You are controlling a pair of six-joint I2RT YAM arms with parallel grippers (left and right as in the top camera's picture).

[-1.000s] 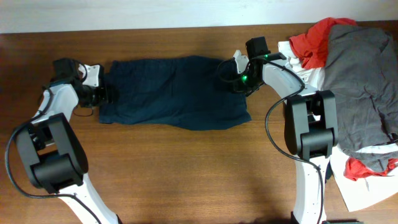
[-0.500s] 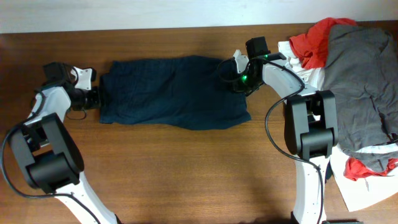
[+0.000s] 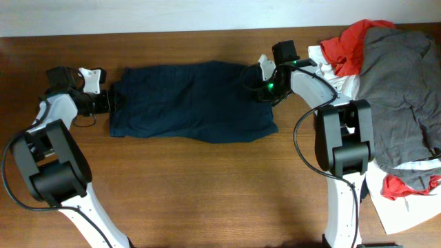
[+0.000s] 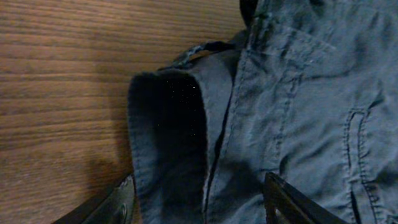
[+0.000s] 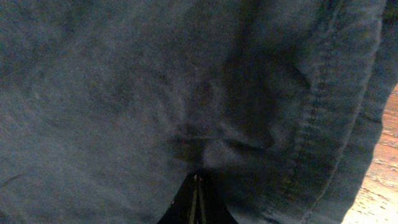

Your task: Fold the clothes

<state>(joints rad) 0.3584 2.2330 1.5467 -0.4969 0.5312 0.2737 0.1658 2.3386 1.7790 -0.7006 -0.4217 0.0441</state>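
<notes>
The navy-blue shorts (image 3: pixel 193 102) lie spread flat across the middle of the table, one of the clothes. My left gripper (image 3: pixel 110 102) is at their left edge and open. In the left wrist view its fingers (image 4: pixel 126 198) straddle the cloth, with a turned-up hem (image 4: pixel 168 124) just ahead and my left gripper (image 4: pixel 202 205) low over the fabric. My right gripper (image 3: pixel 258 88) sits at the shorts' upper right corner. In the right wrist view my right gripper (image 5: pixel 196 178) is shut, and folds of the navy cloth (image 5: pixel 186 74) pucker toward its tips.
A heap of other clothes fills the right end of the table: a grey garment (image 3: pixel 403 89) on top, a red one (image 3: pixel 351 45) behind it, white cloth (image 3: pixel 406 203) underneath. Bare wood (image 3: pixel 207 193) runs along the front.
My left gripper moved only slightly, staying at the shorts' left edge. The right arm and the shorts stayed put.
</notes>
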